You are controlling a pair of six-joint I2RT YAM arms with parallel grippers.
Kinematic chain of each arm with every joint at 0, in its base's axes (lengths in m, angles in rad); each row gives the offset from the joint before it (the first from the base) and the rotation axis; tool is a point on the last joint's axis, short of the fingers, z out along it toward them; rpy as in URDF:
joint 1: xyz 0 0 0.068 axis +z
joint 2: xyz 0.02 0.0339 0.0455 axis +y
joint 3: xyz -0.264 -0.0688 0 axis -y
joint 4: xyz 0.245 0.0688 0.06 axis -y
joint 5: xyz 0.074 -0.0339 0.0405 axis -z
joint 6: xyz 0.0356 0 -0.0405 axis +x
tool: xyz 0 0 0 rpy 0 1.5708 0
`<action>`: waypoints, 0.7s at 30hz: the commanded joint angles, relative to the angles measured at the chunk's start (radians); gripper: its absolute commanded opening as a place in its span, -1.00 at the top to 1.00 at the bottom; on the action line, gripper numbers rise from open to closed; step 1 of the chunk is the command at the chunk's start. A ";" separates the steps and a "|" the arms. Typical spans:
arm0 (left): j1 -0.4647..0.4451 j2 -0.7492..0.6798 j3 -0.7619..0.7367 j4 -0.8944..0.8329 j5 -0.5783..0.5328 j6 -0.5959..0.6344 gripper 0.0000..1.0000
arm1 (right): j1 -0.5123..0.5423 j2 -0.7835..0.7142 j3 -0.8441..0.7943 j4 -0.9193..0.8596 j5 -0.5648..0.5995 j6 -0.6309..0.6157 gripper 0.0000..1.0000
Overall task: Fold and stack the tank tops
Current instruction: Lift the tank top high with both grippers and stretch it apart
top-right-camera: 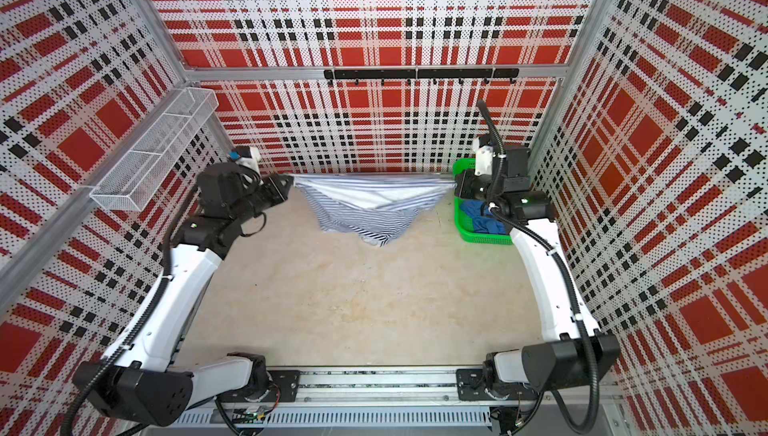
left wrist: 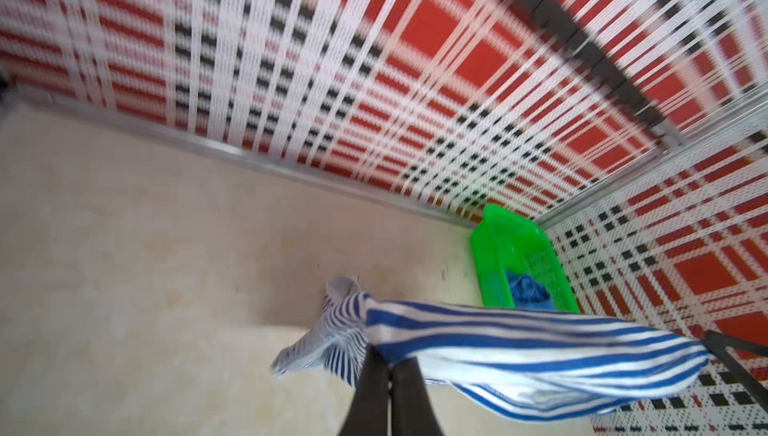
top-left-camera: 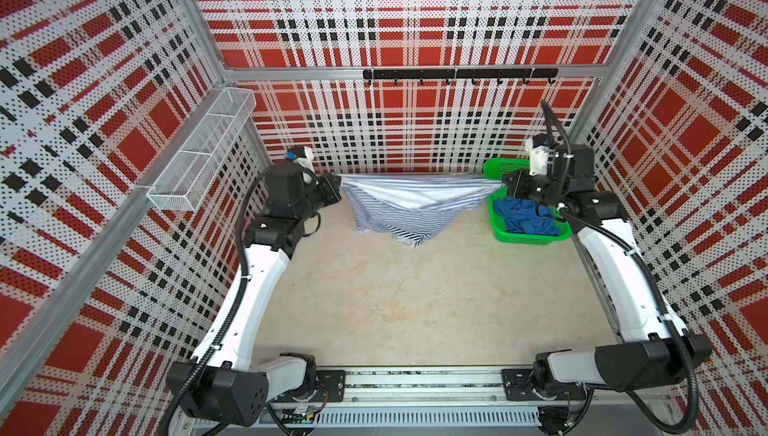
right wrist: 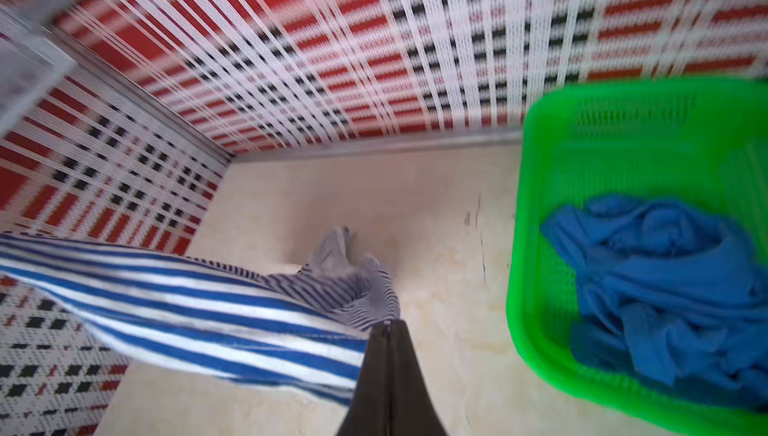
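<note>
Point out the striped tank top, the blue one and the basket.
striped tank top (top-left-camera: 392, 220): in a top view, hanging striped body.
blue tank top (right wrist: 665, 280): right wrist view, crumpled middle.
green basket (right wrist: 552, 172): right wrist view, bare side wall.

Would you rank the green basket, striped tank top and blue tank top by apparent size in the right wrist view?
Largest: green basket.
Then striped tank top and blue tank top, roughly alike, so unranked.

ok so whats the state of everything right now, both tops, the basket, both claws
striped tank top: unfolded, stretched in the air between both claws, middle hanging down
blue tank top: crumpled in the green basket, not gripped
green basket: upright, blue tank top inside
left claw: shut on one end of the striped tank top
right claw: shut on its other end
</note>
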 commanded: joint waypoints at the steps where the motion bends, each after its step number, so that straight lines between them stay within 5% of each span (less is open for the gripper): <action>1: 0.037 0.017 0.182 -0.048 0.048 0.092 1.00 | 0.003 -0.053 0.103 0.039 0.003 -0.004 1.00; 8: 0.183 0.099 0.308 -0.033 0.173 0.118 1.00 | -0.010 0.036 0.171 0.035 0.013 -0.019 1.00; 14: 0.137 0.049 0.266 -0.016 0.172 0.112 1.00 | -0.010 0.001 0.145 0.039 -0.047 -0.017 1.00; 21: 0.141 0.169 0.253 0.028 0.194 0.107 1.00 | -0.010 0.132 0.187 0.095 -0.055 -0.030 1.00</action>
